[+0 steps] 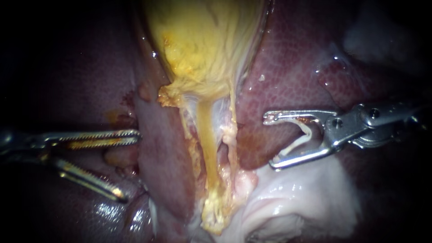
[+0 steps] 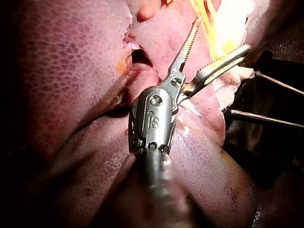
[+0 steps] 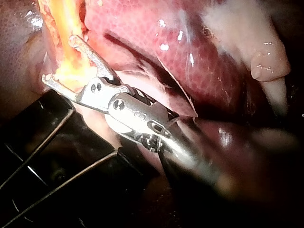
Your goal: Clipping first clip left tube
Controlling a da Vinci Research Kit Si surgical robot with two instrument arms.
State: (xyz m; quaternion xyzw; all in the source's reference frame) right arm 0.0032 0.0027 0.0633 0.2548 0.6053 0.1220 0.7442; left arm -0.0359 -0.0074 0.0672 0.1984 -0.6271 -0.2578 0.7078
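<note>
Clip point(image 1: 297, 144) faces open liver point(image 1: 288, 76) — pale tube point(image 1: 232, 118) screens yellow tube point(image 1: 206, 135).

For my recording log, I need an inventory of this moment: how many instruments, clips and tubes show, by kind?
Instruments: 2 (left instrument, right instrument)
Clips: 1 (white clip, carried in the right instrument)
Tubes: 2 (yellow tube, thinner pale tube beside it)
Total: 5
</note>
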